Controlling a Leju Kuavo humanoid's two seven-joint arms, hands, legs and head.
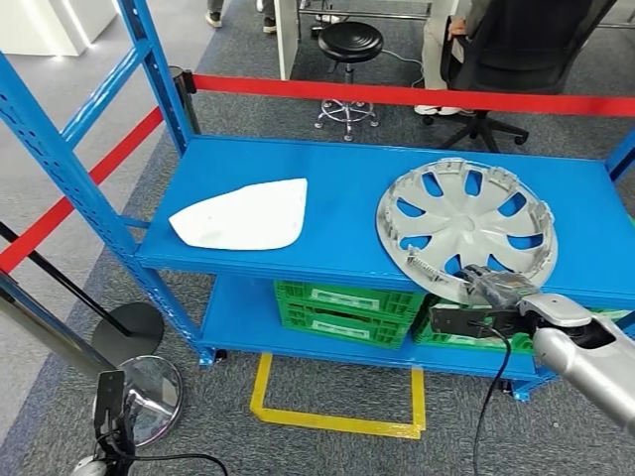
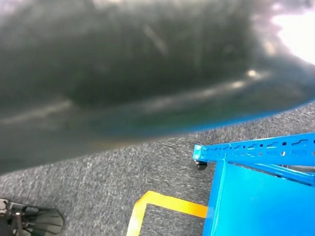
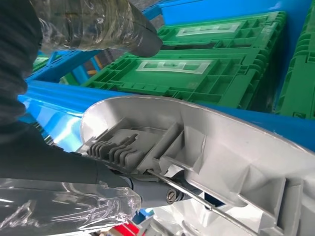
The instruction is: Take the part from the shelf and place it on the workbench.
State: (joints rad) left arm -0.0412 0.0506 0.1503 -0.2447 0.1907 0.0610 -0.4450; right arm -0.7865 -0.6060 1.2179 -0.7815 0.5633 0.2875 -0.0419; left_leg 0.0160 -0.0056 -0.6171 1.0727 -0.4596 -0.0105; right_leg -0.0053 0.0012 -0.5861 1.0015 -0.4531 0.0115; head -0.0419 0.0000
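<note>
Silver forearm and right robot hand [image 1: 490, 293] enter at the lower right of the head view, reaching to the near rim of the hubcap [image 1: 465, 223]. In the right wrist view its fingers [image 3: 122, 189] lie under the ribbed rim of the hubcap [image 3: 208, 147] with the thumb [image 3: 111, 24] above; a firm grip cannot be confirmed. Left robot hand [image 2: 27, 221] shows only as dark fingers over grey carpet, their spread not readable.

Blue shelf [image 1: 337, 213]: largest item, two tiers on carpet. Upper tier carries the grey hubcap at the right, lying flat with its near edge overhanging the front lip. White curved panel [image 1: 243, 216] lies flat at the left, well apart from the hubcap. Lower tier holds green crates [image 1: 340, 309]. Red barrier tape [image 1: 404, 95] runs behind the shelf. Yellow floor marking [image 1: 337, 416] lies in front.
</note>
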